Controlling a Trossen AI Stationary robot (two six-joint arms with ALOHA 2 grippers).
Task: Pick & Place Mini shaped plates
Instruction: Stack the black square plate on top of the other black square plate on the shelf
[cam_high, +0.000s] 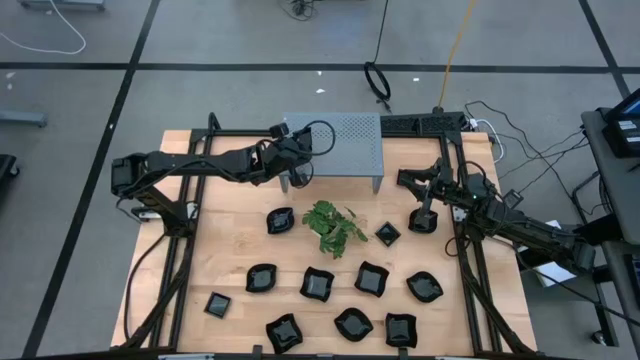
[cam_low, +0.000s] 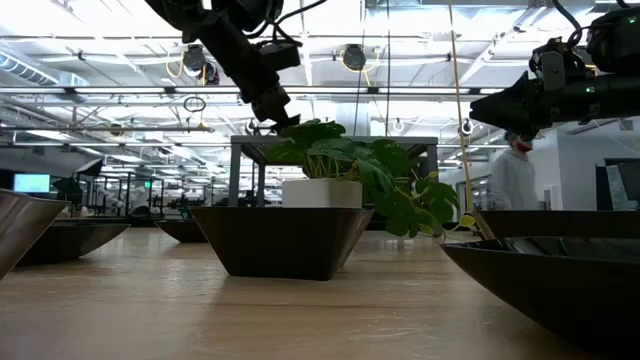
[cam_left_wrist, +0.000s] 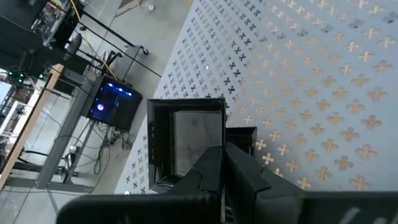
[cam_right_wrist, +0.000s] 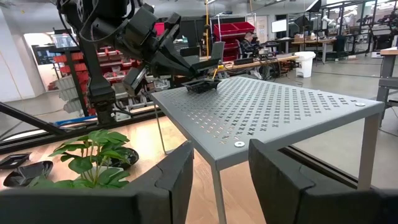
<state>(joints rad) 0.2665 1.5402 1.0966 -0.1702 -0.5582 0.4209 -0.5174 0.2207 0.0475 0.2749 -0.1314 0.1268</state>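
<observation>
High view: the left gripper (cam_high: 297, 180) is hanging over the near-left corner of the grey perforated shelf (cam_high: 345, 140), and its own body is hiding the fingertips and whatever sits under them. The right gripper (cam_high: 412, 180) is waiting off the shelf's right end, above the table (cam_high: 180, 240). About a dozen black mini plates (cam_high: 372, 278) are lying scattered over the near half, well apart from each other, around the green plant (cam_high: 333, 226); open wood is showing at the left edge.

Low view: the plates in front are getting cut off by the frame edges, one square plate (cam_low: 284, 240) is blocking the plant's white pot (cam_low: 321, 193), and the shelf is mostly hidden behind the leaves.

Left wrist view: the fingers (cam_left_wrist: 208, 171) are sitting pressed together on the near rim of a small square plate (cam_left_wrist: 185, 143) resting on the shelf; the plate is looking empty.

Right wrist view: the right fingers (cam_right_wrist: 177, 171) are standing apart, holding nothing. The left gripper is pinching that plate (cam_right_wrist: 201, 84) at the shelf's left end, right by the edge.
</observation>
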